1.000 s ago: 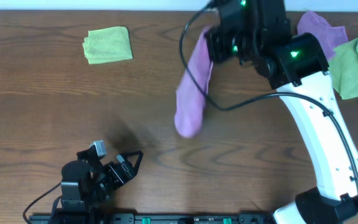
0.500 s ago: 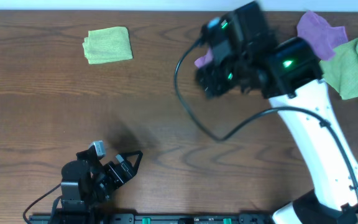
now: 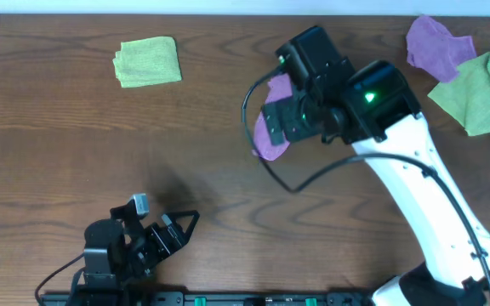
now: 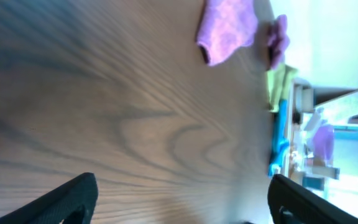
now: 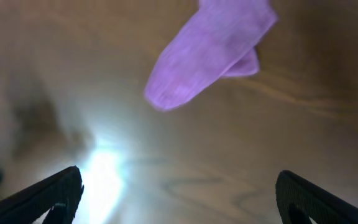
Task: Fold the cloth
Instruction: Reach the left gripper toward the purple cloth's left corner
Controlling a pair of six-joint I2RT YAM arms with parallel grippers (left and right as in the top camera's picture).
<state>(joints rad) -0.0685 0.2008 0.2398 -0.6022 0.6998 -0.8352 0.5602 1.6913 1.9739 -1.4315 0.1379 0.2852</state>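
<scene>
Swung down from mid-air a second ago, cloth (image 3: 270, 134) lies bunched on table (image 3: 75, 144) ahead of right gripper (image 5: 179, 180), jaws apart, left gripper (image 4: 182, 185) likewise spread, idle; set-down looks done, flattening it likely next.

The cloth (image 4: 227, 28) sat crumpled far across the table (image 4: 135, 124). A second purple cloth (image 4: 279, 37) and a green cloth (image 4: 278, 87) lay beyond it. The left gripper (image 4: 182, 208) gaped wide.

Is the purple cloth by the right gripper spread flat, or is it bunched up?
Bunched up: the purple cloth shows as a narrow strip with layers overlapping, not a flat sheet.
</scene>
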